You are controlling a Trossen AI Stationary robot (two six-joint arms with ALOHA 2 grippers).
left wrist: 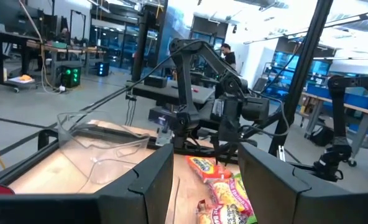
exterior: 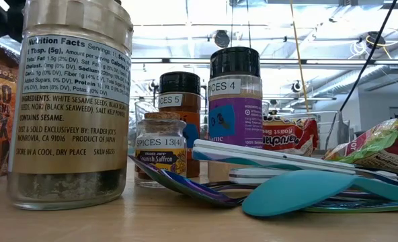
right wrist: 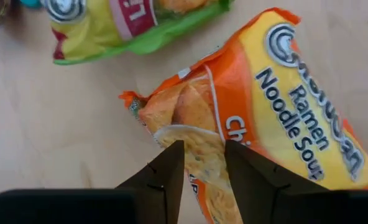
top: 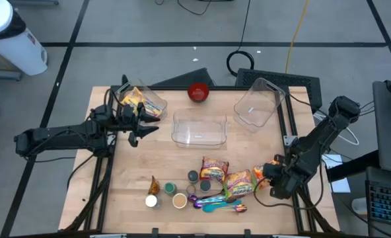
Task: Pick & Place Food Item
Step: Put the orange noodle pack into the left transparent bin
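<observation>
R gripper [right wrist: 204, 163] at the surface's front-right corner, fingers closing on the orange ramen packet's [right wrist: 277, 106] edge, prob. for lifting. L gripper [top: 144, 127] waits near clear bin [top: 199, 128], fingers apart.

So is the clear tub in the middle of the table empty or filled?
Empty: the clear tub shows bare wood through its bottom in the high view, with nothing inside.
</observation>
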